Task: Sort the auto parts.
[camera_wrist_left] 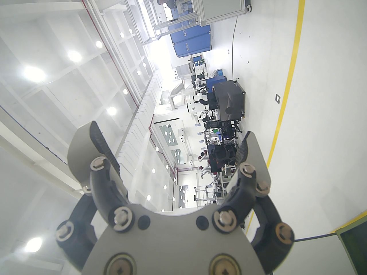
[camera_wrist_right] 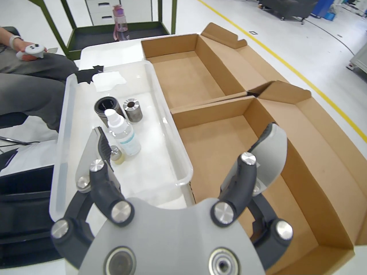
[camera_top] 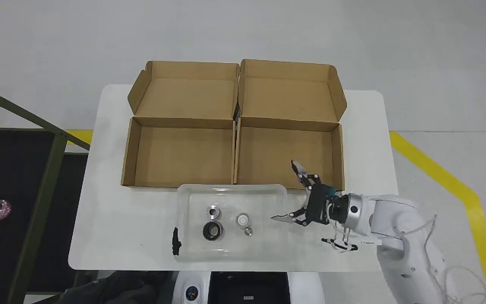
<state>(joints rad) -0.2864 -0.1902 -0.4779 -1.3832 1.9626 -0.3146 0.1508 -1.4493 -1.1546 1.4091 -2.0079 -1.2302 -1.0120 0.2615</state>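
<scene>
A clear plastic tray (camera_top: 190,199) sits at the table's front and holds a black cylinder (camera_wrist_right: 106,107), a grey metal cylinder (camera_wrist_right: 133,110), a small spray bottle (camera_wrist_right: 124,134) and a small metal part (camera_wrist_right: 117,154). From above they appear as the black cylinder (camera_top: 212,230), the grey cylinder (camera_top: 213,212) and the bottle (camera_top: 244,223). My right gripper (camera_top: 285,191) (camera_wrist_right: 186,135) is open and holds nothing, hovering over the tray's right end and the near corner of the right cardboard box (camera_top: 287,156). My left gripper (camera_wrist_left: 172,133) is open, empty, and points up into the room.
Two open cardboard boxes stand side by side behind the tray, the left box (camera_top: 181,156) and the right one, lids folded back. A black scrap (camera_top: 176,242) lies at the tray's left front corner. A green cart (camera_wrist_right: 114,9) stands beyond the table's left edge.
</scene>
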